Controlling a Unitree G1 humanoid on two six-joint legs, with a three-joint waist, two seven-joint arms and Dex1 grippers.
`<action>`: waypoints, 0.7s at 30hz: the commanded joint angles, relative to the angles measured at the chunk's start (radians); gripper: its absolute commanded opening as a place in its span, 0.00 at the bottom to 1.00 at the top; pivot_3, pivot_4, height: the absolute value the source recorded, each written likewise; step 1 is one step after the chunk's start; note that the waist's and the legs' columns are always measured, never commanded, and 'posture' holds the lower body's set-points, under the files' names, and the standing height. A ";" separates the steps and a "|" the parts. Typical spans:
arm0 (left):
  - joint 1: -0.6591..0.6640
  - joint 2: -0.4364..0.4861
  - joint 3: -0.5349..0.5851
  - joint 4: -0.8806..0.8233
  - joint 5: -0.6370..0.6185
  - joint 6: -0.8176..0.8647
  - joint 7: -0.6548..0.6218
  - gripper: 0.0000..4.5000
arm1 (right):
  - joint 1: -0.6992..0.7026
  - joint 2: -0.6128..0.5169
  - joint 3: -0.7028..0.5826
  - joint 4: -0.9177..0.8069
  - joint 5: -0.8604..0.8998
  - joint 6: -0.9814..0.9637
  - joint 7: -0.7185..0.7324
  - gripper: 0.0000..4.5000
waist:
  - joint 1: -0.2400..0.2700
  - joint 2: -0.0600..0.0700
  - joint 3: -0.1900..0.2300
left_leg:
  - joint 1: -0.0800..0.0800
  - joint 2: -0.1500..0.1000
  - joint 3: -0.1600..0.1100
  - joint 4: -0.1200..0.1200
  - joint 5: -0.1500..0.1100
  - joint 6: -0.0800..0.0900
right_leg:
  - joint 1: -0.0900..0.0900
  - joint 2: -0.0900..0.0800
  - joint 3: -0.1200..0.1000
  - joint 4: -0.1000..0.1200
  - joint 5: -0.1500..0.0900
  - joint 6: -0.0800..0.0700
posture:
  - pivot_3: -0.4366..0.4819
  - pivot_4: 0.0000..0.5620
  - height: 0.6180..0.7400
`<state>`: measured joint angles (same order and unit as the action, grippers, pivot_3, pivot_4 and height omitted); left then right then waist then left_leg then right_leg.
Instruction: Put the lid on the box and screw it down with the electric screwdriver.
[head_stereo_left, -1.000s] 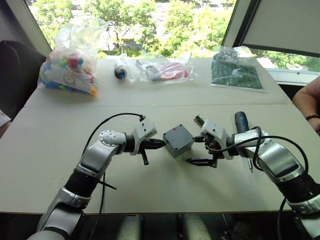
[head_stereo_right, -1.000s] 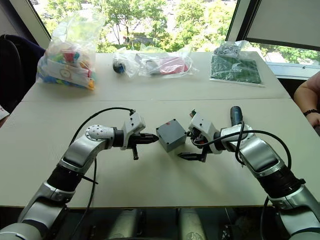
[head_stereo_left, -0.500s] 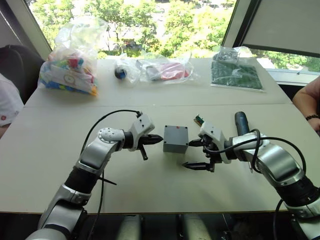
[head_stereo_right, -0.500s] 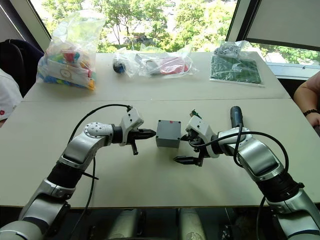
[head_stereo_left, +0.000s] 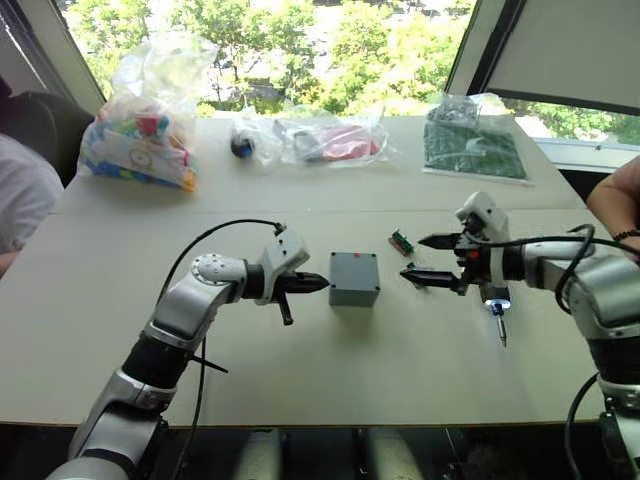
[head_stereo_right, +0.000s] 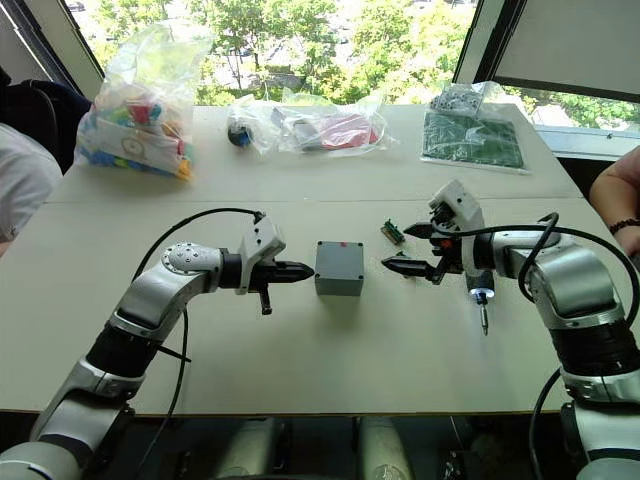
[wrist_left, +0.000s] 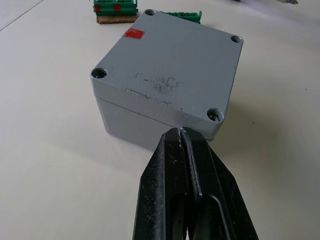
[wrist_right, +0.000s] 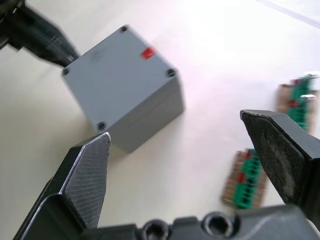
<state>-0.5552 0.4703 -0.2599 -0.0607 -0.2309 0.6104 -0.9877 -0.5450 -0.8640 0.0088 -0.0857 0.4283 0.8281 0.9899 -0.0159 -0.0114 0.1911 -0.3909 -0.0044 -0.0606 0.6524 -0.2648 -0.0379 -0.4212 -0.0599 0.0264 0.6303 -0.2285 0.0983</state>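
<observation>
The box (head_stereo_left: 354, 278) stands on the table (head_stereo_left: 300, 370) between the two grippers, with the lid (wrist_left: 167, 67) already sitting on top of it. A red mark is near one edge of the lid. The left gripper (head_stereo_left: 318, 283) has its jaws closed on nothing, and its tip is just beside the box wall, under a corner screw hole. If it touches the wall, I cannot tell.

The right gripper (head_stereo_left: 418, 258) has its jaws wide open and empty, pointing at the box but apart from it. Two small green connector parts (wrist_right: 248, 177) lie on the table near the open jaws, between them and the box. The screwdriver (head_stereo_left: 495, 315) lies behind the right gripper; the arm hides most of it, only the lit tip and bit show.

Far behind are plastic bags (head_stereo_left: 140, 125) and a green board (head_stereo_left: 472, 148).
</observation>
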 joint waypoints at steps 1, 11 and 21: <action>-0.029 0.023 0.034 -0.024 -0.014 -0.004 -0.001 0.00 | -0.068 0.036 -0.012 0.127 -0.058 -0.104 -0.044 0.99 | -0.003 0.000 0.000 | 0.000 0.000 0.000 0.000 0.000 0.000 | 0.000 0.000 0.000 0.000 0.000 0.000 | 0.48 0.27 1.00; -0.062 0.081 0.146 -0.155 -0.138 0.117 0.012 0.00 | -0.198 0.258 0.045 0.521 -0.227 -0.375 -0.197 0.72 | -0.003 -0.001 0.001 | 0.000 0.000 0.001 -0.003 0.001 -0.002 | -0.002 -0.001 0.000 0.000 0.001 -0.001 | 0.48 0.27 1.00; -0.045 0.103 0.161 -0.244 -0.205 0.179 0.049 0.00 | -0.222 0.283 0.042 0.600 -0.266 -0.423 -0.186 0.72 | -0.005 -0.001 0.001 | 0.000 0.000 0.000 -0.002 0.002 -0.004 | -0.001 0.000 0.000 0.000 0.001 -0.001 | 0.48 0.27 1.00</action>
<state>-0.5947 0.5653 -0.1284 -0.2703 -0.4166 0.7865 -0.9473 -0.7415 -0.5847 0.0694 0.5259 0.1632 0.4221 0.8001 -0.0213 -0.0121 0.1917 -0.3909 -0.0045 -0.0603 0.6501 -0.2624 -0.0420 -0.4228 -0.0600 0.0267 0.6308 -0.2276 0.0974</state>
